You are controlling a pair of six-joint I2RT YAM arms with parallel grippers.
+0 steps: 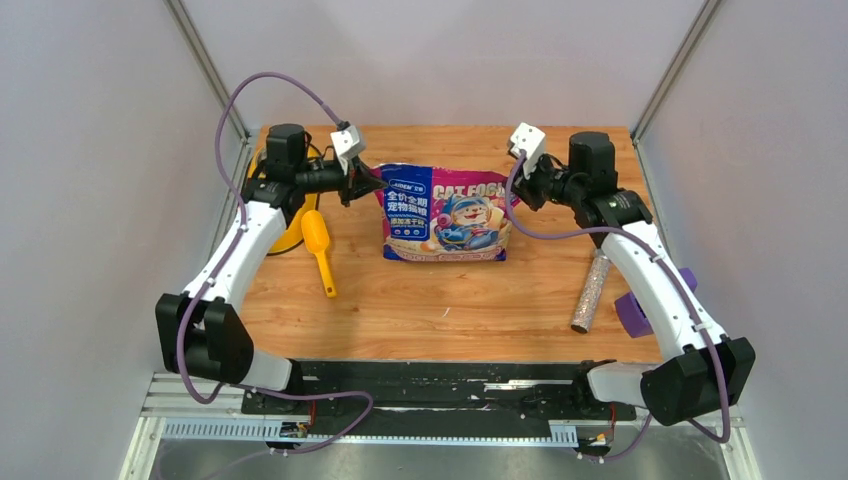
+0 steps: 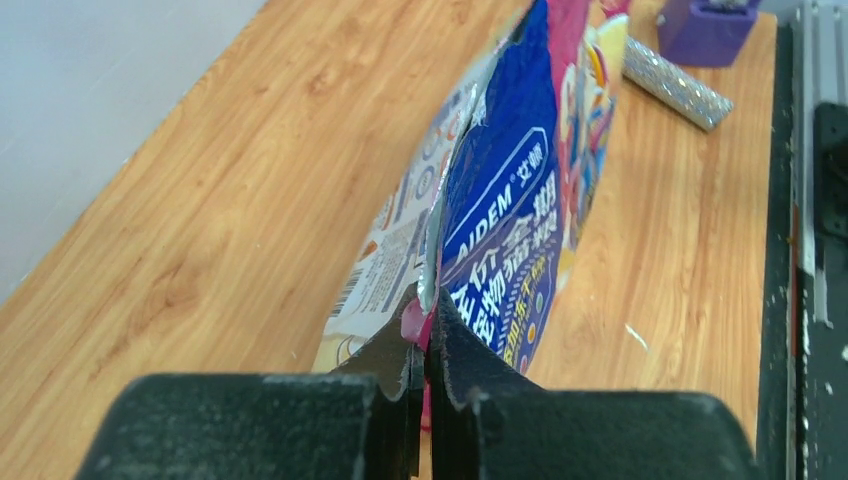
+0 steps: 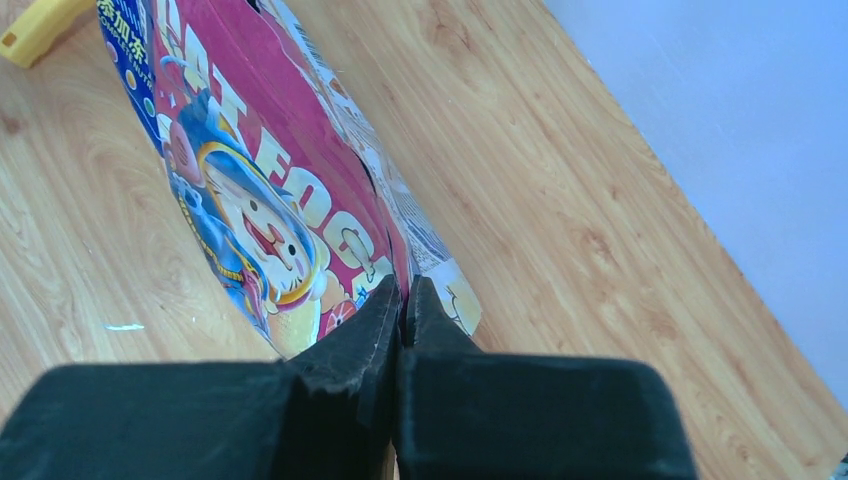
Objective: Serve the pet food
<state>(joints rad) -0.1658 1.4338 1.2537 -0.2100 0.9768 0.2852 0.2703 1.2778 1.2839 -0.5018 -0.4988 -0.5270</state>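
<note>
Fingers of left gripper and right gripper pinch the CAT FOOD bag's ten and two o'clock corners; I'd pull apart evenly, mouth seemingly sealed.

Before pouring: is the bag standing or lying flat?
Standing. Both wrist views show the bag edge-on, front and back faces visible, its top corners pinched by the left gripper and right gripper.

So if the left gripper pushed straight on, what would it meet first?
The cat food bag: the left gripper is shut on its corner; beyond, probably the right gripper.
</note>
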